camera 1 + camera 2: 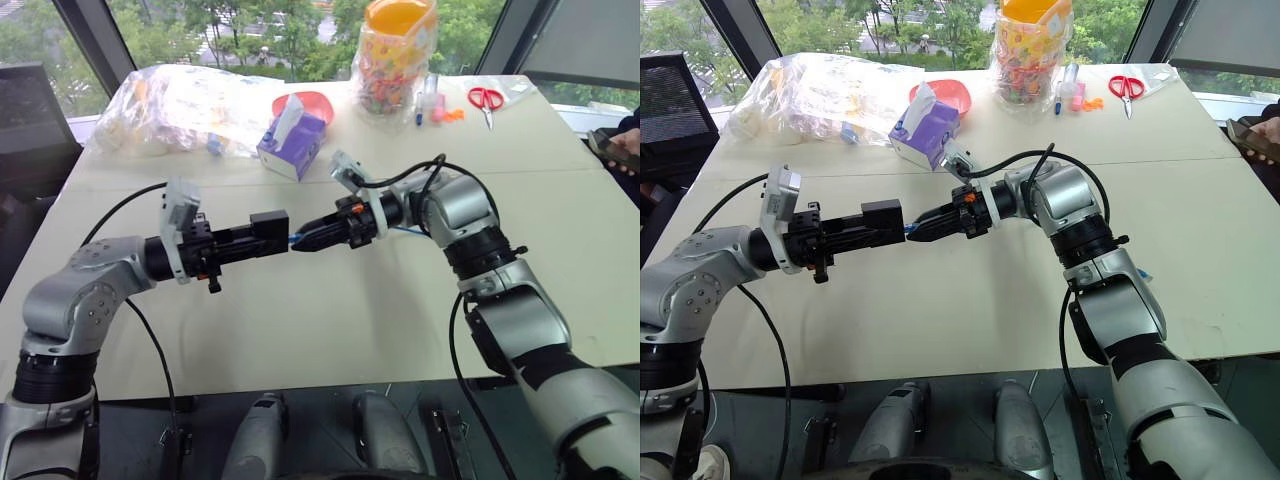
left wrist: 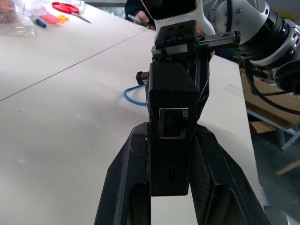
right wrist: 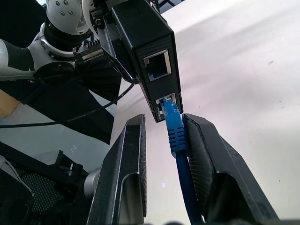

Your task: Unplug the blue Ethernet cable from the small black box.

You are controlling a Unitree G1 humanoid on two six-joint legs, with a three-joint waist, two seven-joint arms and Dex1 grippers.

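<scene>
Blue Ethernet cable [image 3: 176, 136] in small black box [image 3: 146, 51], left claw [image 2: 171, 154]-clamped; right claw [image 3: 164, 140] open.

Left hand [image 1: 262, 236] clamped shut, right hand [image 1: 305, 236] fingers part-spread, tips facing.

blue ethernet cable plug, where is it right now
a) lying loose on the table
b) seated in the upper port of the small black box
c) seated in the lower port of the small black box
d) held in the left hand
c: in the right wrist view the thin bright-blue Ethernet cable's plug sits in the lower port of the small matte-black plastic box; the port above it is empty.
</scene>
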